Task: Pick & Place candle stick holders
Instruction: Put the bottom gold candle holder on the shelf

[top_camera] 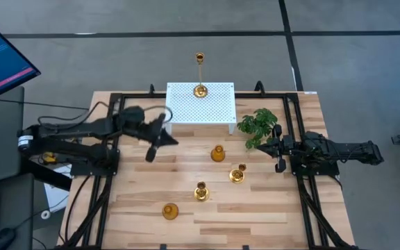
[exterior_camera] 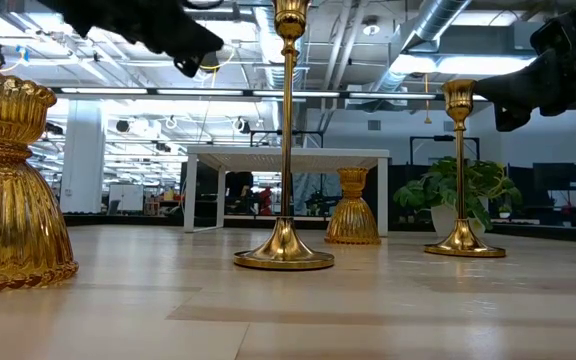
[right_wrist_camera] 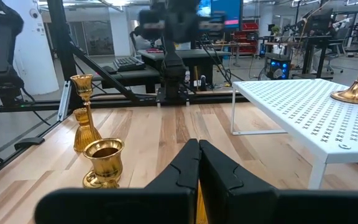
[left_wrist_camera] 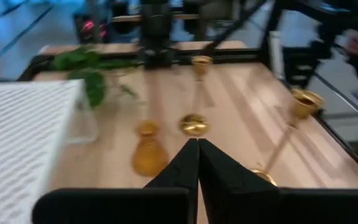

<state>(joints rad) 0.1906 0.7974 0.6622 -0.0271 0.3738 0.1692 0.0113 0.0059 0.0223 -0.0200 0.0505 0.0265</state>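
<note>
Five gold candle stick holders show in the high view. A tall one [top_camera: 200,89] stands by its round base on the white perforated stand [top_camera: 217,111]. A short bulbous one [top_camera: 217,153], two tall ones [top_camera: 238,173] [top_camera: 201,191] and another short one [top_camera: 170,210] stand on the wooden table. My left gripper [top_camera: 151,154] is shut and empty, above the table just left of the stand's near left corner. Its shut fingers [left_wrist_camera: 197,152] point toward the holders. My right gripper [top_camera: 280,165] is shut and empty, near the table's right side beside the plant; it also shows in its own wrist view [right_wrist_camera: 199,152].
A green leafy plant [top_camera: 259,126] stands right of the stand, close to my right gripper. Black frame rails [top_camera: 301,139] run along the table's sides. Bare wood [top_camera: 255,215] lies at the near right.
</note>
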